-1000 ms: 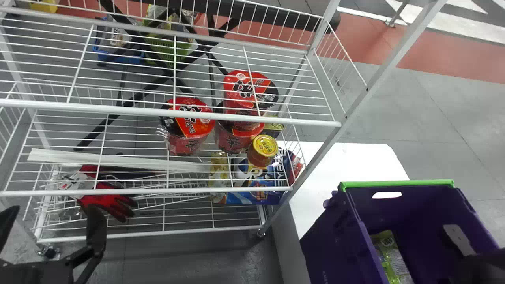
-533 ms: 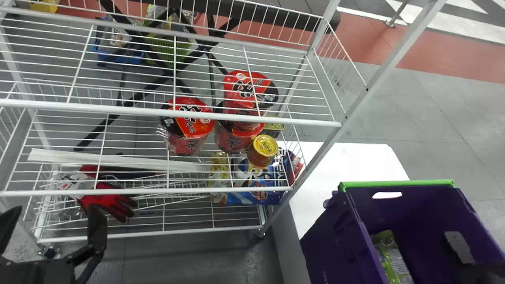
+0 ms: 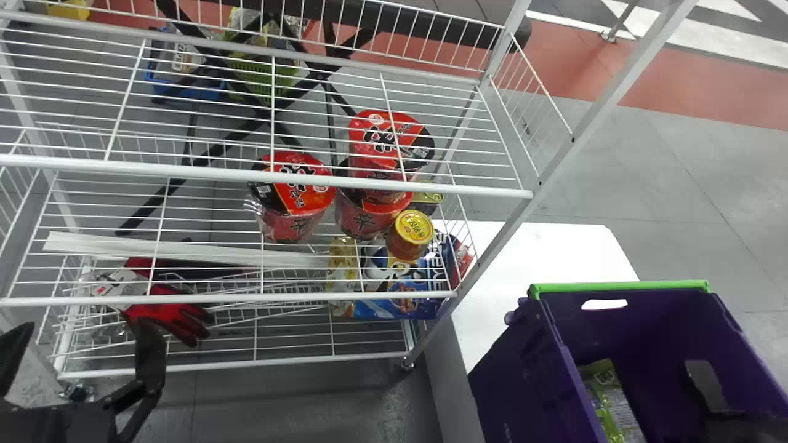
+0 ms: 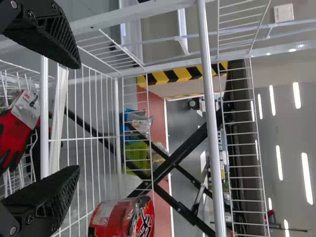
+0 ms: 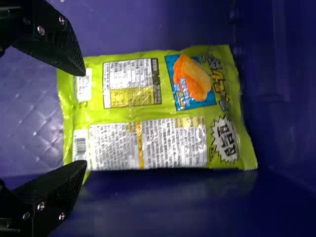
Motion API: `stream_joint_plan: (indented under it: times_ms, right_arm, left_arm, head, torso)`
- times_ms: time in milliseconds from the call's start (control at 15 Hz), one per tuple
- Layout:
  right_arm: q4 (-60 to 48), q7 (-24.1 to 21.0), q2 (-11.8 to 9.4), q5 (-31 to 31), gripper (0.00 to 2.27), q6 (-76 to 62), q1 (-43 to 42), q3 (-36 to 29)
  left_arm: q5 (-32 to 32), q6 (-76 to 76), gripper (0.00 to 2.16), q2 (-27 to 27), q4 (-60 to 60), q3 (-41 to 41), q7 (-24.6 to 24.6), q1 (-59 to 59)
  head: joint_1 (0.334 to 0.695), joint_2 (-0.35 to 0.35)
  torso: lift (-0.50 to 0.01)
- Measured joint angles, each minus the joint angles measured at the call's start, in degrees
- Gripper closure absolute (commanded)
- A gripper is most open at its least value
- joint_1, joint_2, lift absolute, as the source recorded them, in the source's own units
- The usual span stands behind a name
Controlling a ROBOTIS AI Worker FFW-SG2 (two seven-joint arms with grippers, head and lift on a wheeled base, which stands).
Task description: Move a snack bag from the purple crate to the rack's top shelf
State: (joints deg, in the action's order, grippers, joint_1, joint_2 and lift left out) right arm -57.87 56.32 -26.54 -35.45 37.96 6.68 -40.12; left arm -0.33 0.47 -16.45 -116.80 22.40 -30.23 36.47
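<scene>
In the head view the purple crate (image 3: 517,381) stands at the lower right, with the green snack bag (image 3: 606,394) low inside. My right gripper (image 3: 705,384) is inside the crate, right of the bag. The right wrist view has the right gripper (image 5: 81,118) open over one end of the snack bag (image 5: 163,111), which lies flat, printed side up. My left gripper (image 3: 83,357) is parked open at the lower left, before the rack; in the left wrist view the left gripper (image 4: 79,117) holds nothing. The rack's upper wire shelf (image 3: 265,167) bears no items.
Red noodle cups (image 3: 289,197), a yellow-lidded cup (image 3: 411,234) and blue packages (image 3: 394,301) are on the rack below the upper shelf. A red glove (image 3: 169,311) lies lower left. The rack's slanting post (image 3: 554,157) stands between the upper shelf and the crate's side.
Inside the crate my right gripper has shifted slightly in the head view, its visible finger now a little farther left. The left gripper and the bag look unchanged.
</scene>
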Motion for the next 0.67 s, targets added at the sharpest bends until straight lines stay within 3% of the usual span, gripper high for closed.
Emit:
stream_joint_plan:
  times_ms: [667]
  right_arm:
    - [2.92, -3.75, 1.4, -0.34, 0.22, -4.08, -1.51, 3.76]
  left_arm:
    - [0.06, 0.57, 0.09, 0.55, 1.11, -0.07, 0.26, -0.32]
  head:
    - [0.695, -0.35]
  torso:
    - [-0.461]
